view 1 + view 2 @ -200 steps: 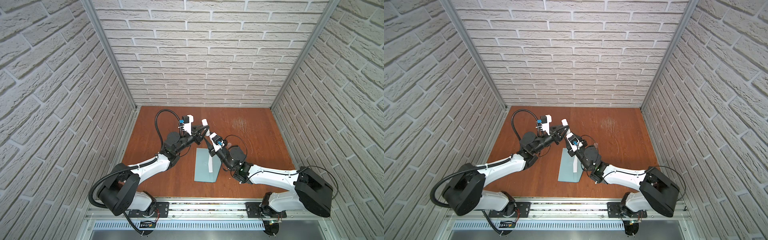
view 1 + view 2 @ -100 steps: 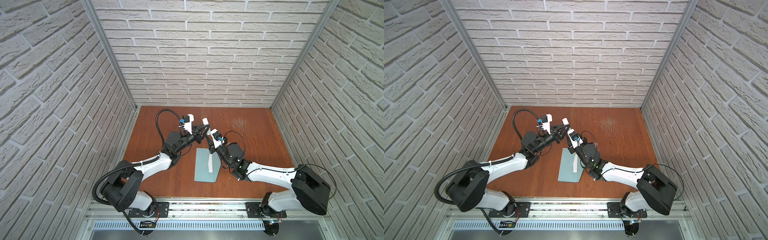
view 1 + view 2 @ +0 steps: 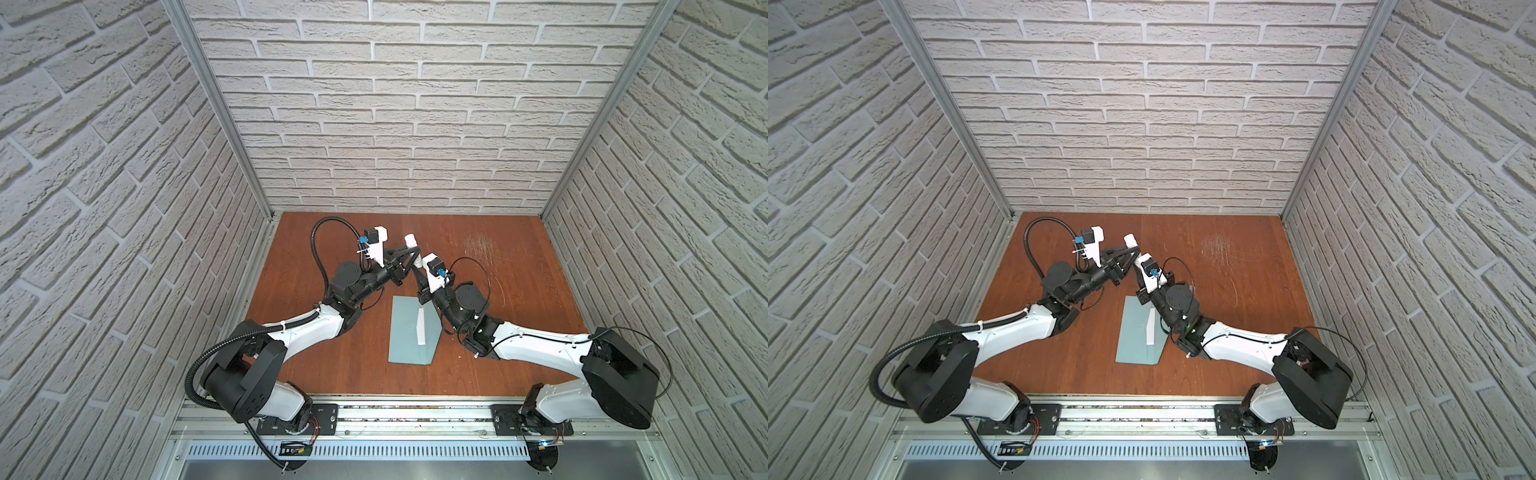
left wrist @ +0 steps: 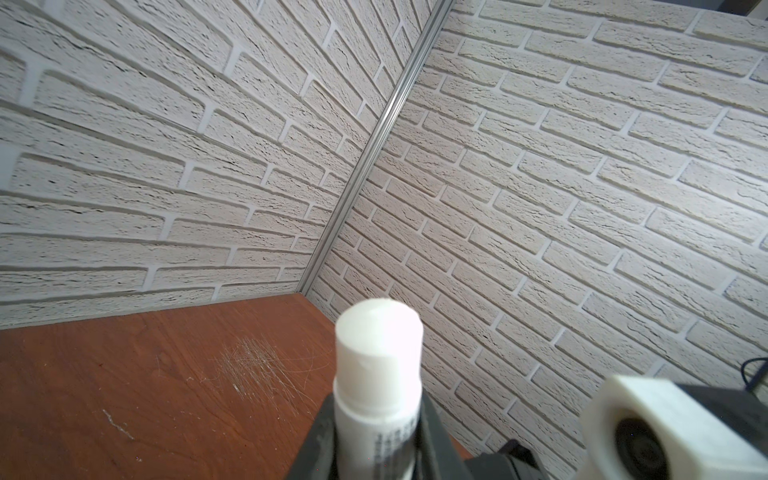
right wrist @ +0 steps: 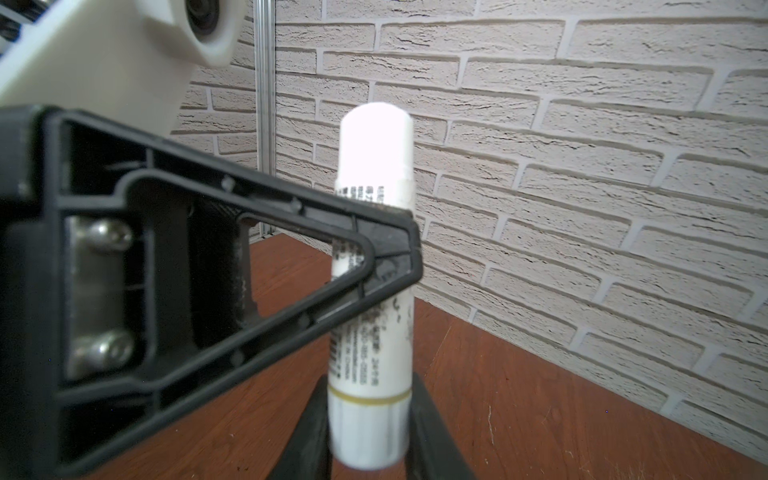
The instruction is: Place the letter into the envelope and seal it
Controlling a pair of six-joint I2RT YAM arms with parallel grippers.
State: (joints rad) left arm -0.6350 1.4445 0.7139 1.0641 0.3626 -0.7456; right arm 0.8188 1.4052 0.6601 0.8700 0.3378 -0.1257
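Two grips on one stick (image 3: 410, 240), just above centre: my left gripper (image 4: 376, 434) clamps its middle, right gripper (image 5: 368, 436) its base. Envelope (image 3: 405, 345) lies flat at centre, letter (image 3: 420, 328) a white strip on it.

Printing on the white stick (image 4: 376, 374) was too blurred to read in either wrist view, and its lower end ran off the left wrist picture. The left pincer (image 5: 374, 257) covered its middle in the right wrist view. In both top views the right arm (image 3: 536, 345) hid one corner of the envelope (image 3: 409, 332).
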